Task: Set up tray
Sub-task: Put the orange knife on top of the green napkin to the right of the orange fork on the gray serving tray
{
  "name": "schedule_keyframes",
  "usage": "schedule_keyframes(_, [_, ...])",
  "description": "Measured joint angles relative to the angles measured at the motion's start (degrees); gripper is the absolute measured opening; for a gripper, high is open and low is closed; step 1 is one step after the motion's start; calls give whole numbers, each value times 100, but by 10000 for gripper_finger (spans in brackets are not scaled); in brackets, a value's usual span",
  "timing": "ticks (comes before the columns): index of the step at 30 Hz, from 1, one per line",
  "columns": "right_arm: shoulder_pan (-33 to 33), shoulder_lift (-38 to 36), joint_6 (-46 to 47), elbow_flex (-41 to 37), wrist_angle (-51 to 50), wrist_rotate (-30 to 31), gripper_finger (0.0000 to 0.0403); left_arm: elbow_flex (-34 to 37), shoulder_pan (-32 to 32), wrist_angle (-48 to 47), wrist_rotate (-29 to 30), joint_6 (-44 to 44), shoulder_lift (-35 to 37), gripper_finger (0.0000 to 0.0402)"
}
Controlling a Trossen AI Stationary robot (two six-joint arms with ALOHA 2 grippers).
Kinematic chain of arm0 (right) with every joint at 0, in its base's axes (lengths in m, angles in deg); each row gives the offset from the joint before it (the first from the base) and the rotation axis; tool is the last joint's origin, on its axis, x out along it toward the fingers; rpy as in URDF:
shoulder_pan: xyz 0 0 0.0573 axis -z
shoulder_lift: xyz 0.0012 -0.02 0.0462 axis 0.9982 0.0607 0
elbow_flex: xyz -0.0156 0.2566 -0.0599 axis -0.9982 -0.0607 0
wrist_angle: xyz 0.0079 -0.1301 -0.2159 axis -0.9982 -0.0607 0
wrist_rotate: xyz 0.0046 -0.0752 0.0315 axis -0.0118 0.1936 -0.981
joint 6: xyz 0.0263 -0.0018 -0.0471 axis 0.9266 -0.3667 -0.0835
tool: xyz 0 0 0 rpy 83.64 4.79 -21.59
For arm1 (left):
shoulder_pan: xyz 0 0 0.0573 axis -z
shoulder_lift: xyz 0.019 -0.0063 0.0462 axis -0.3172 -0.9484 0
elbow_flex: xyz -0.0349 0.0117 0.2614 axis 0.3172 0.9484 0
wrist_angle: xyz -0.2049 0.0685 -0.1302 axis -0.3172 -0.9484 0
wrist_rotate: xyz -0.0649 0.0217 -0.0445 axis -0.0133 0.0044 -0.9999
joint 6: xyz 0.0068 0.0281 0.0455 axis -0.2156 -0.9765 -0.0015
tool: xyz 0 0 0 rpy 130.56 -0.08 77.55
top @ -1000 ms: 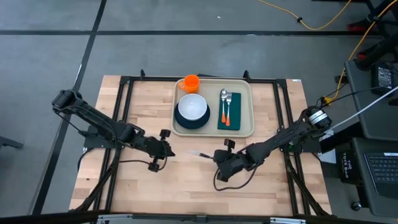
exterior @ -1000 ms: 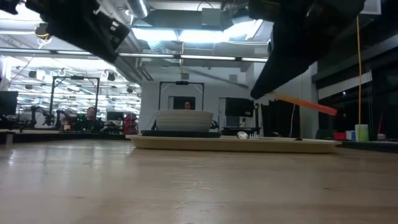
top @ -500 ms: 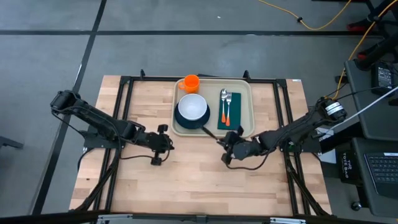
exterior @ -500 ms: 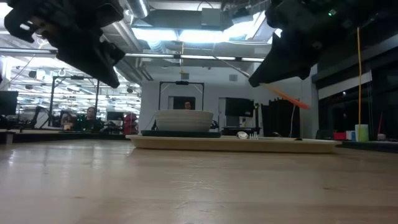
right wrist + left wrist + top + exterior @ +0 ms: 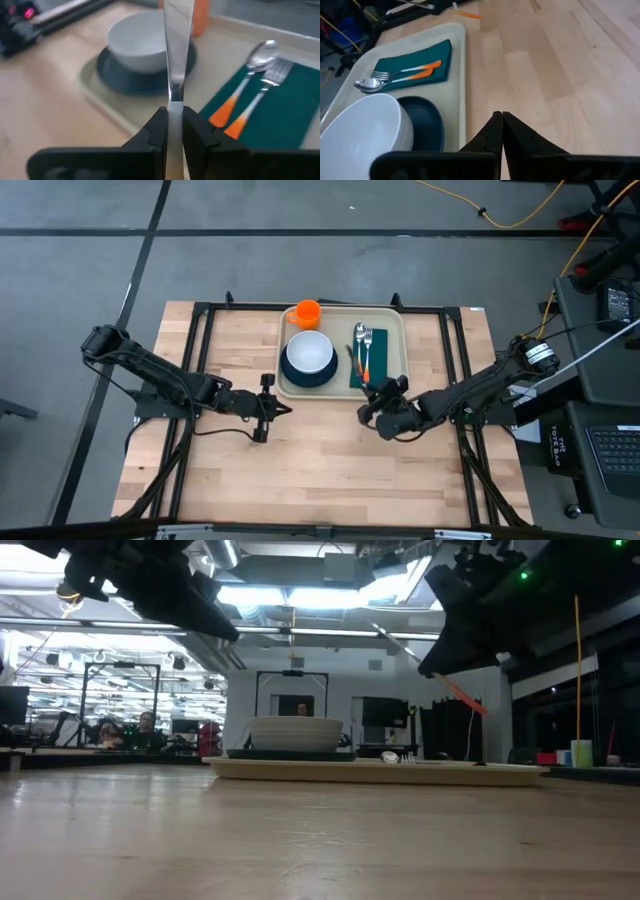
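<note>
The beige tray [image 5: 398, 330] lies at the table's far middle. On it a white bowl [image 5: 310, 350] sits on a dark blue plate [image 5: 300, 377]. To the plate's right a dark green napkin [image 5: 372, 370] carries a spoon and a fork [image 5: 366, 352] with orange handles. An orange cup [image 5: 307, 312] stands at the tray's far left corner. My right gripper [image 5: 372, 390] hovers over the tray's near edge, shut on a knife [image 5: 354, 363]. My left gripper [image 5: 287, 409] is shut and empty, just left of the tray's near left corner. My right gripper [image 5: 174, 112] pinches the knife between its two fingers on the pale part of the handle, near the blade. The blade [image 5: 176, 45] sticks out ahead toward the far edge, between plate and napkin. The orange handle [image 5: 462, 697] juts out behind, lower than the tip. The knife is lifted clear.
Black frame rails [image 5: 200, 330] cross the table on both sides of the tray. Bare wood [image 5: 320, 470] stretches along the near half of the table. In the low view, people [image 5: 147, 725] sit in the room beyond the table.
My right gripper has carried the knife from the table's near middle toward the far edge and the tray. It has turned, so the blade points to the far edge instead of the left. My left gripper has shifted right, toward the tray.
</note>
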Motion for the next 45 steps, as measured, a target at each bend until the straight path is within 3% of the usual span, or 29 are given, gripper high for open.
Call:
schedule_keyframes(7, [134, -1, 1160, 0, -701, 530, 40, 0, 0, -24, -29, -227, 0, 7])
schedule_keyframes(12, [566, -1, 1398, 0, -872, 136, 40, 0, 0, -26, 13, -842, -1, 2])
schedule_keyframes(16, [991, -2, 1161, 15, -898, -419, 40, 0, 0, -29, 12, -1070, -2, 2])
schedule_keyframes(21, [1304, -35, 630, 176, -943, -583, 40, 0, 0, -31, 12, -1159, -2, 7])
schedule_keyframes(25, [1326, -35, -275, 733, -1036, -554, 40, 0, 0, -53, 12, -1167, -2, 7])
schedule_keyframes(33, [1321, -35, -945, 2385, -3325, 276, 40, 0, 0, -265, 8, -1165, -2, 5])
schedule_keyframes(38, [1309, -39, -291, 3047, -4813, 684, 40, 0, 0, -406, 7, -1151, -2, 2])
schedule_keyframes(45, [1400, -39, 999, 2910, -5452, -60, 40, 0, 0, -405, 4, -1088, -4, 5])
